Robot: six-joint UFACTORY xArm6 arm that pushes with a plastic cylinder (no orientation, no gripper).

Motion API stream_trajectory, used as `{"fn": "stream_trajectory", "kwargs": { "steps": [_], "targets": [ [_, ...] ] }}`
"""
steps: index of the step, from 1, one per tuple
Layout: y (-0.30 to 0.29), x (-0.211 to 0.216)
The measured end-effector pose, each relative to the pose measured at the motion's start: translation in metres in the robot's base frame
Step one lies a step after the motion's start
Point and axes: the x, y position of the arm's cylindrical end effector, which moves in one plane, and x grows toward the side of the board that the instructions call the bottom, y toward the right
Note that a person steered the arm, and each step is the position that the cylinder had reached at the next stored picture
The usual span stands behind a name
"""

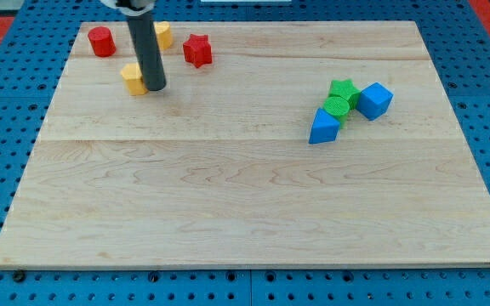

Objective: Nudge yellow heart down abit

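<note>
Yellow hexagon [133, 77] is sitting near the top-left corner of the counter [245, 195], a short way below the top edge and well in from the left edge. The rod is coming down from the view's top, and my tip [154, 88] is resting on the counter just beside the hexagon's right side, seemingly touching it, with the rod hiding part of that side. The arm is carrying no fingers at all, only this straight dark rod, so nothing is being grasped or clenched.

Another yellow block [162, 34] is lying closer to the top edge, just right of the rod and partly hidden behind it; its shape cannot be made out. A red cylinder [101, 41] is standing nearest the top-left corner, to the left of the rod. A red star [197, 50] is lying to the right of the rod, near the top edge.

Well apart from these, toward the right edge of the counter and above its middle, four blocks are huddling together. A green star [344, 88] is sitting at the top of the cluster, with a green cylinder [337, 105] touching it just below. A blue cube [374, 99] is lying just beside them on the right, and a blue triangular block [322, 127] is resting against the green cylinder's lower left.
</note>
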Motion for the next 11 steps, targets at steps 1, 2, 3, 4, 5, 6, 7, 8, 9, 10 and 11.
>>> {"fn": "stream_trajectory", "kwargs": {
  "steps": [1, 2, 3, 4, 5, 6, 7, 8, 9, 10, 11],
  "targets": [
    [0.066, -0.008],
    [0.119, -0.054],
    [0.113, -0.101],
    [0.053, -0.103],
    [0.027, -0.092],
    [0.025, -0.091],
    [0.019, -0.073],
    [0.012, -0.064],
    [0.068, -0.098],
    [0.083, -0.15],
    [0.027, -0.147]
  ]
}}
